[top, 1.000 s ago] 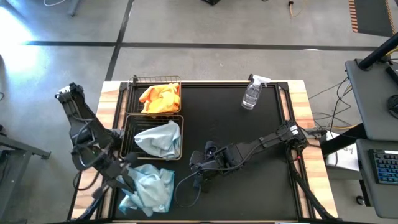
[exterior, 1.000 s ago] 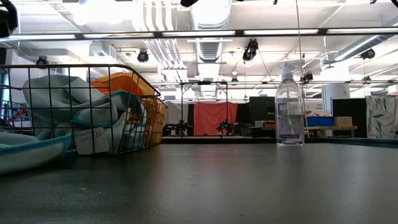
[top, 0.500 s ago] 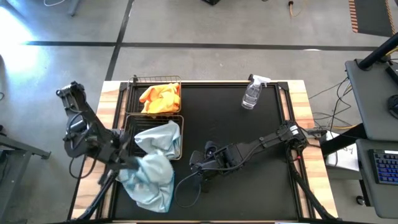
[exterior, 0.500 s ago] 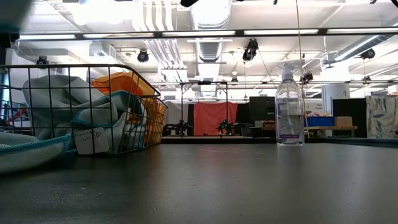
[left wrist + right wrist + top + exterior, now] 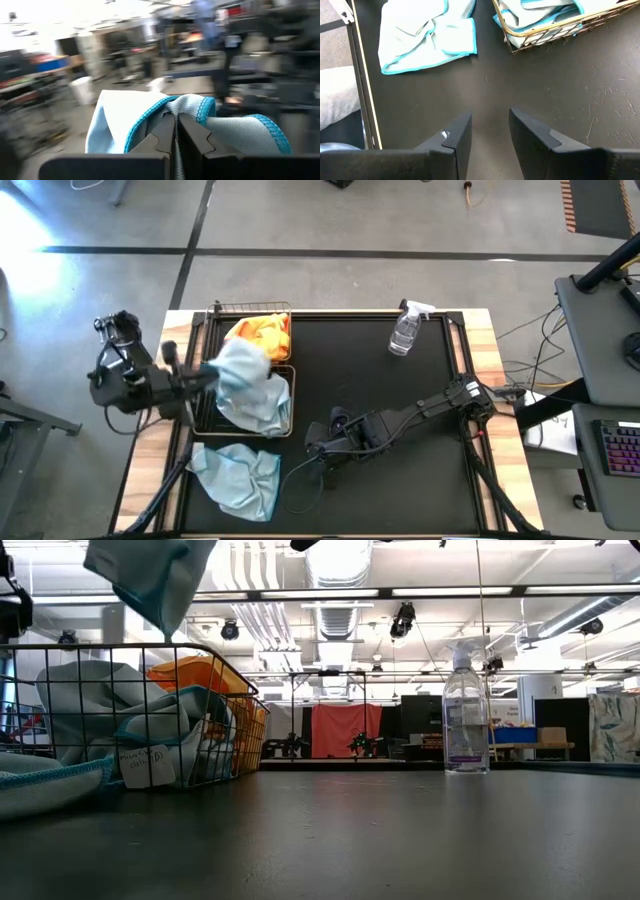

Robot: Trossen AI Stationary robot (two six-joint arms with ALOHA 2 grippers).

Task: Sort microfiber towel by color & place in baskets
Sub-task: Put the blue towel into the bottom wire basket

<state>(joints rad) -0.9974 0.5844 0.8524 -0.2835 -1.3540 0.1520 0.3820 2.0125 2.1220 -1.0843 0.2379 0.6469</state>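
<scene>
My left gripper [image 5: 207, 370] is shut on a pale blue-grey towel [image 5: 241, 368] held high above the near wire basket [image 5: 205, 412]. In the low view the towel [image 5: 150, 578] hangs over the basket [image 5: 130, 710]. That basket holds another blue-grey towel [image 5: 262, 406]. A third one [image 5: 238, 480] lies flat on the table's near left. The far basket [image 5: 216, 310] holds orange towels [image 5: 258, 337]. My right gripper [image 5: 320, 452] is open, low over the table's middle, touching nothing. My left gripper pinches the blue-grey towel between its two fingers [image 5: 162, 136] at a bunched fold with the teal hem [image 5: 169, 106]. How many layers it has, I cannot tell. The fingers come level from the table's left. The towel is lifted clear and droops slack beyond and below them.
A clear spray bottle [image 5: 405, 330] stands upright near the far edge, right of the baskets. Both baskets sit side by side along the table's left. The dark mat [image 5: 400, 480] is bare on the near right. My right gripper [image 5: 490, 131] faces the lying towel [image 5: 427, 35].
My left gripper, shut on one blue-grey towel, rose from the pile at the near left, swung toward the far edge and tipped level. The towel went from bunched on the table to lifted clear above the near basket. A second towel stayed on the table.
</scene>
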